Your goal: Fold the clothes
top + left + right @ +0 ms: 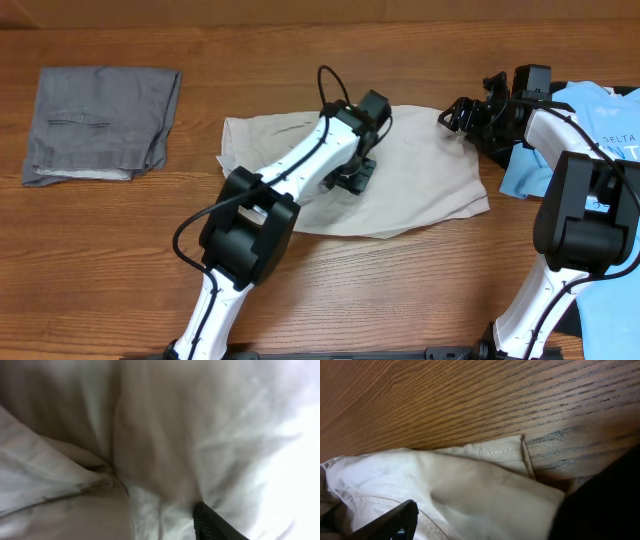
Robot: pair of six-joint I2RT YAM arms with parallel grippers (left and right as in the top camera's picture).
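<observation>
Khaki trousers (420, 170) lie flat at the centre of the bench (300, 60). Left pincer (350, 178) rests on their middle, jaw state indiscernible; right pincer (450, 118), jaws apart, sits at their two-o'clock corner.

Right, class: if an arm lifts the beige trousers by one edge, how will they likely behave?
Probably floppy: the beige trousers lie in soft creases. Likely light, as the cloth looks thin. Pushed, they would probably bunch on the wooden table.
</observation>
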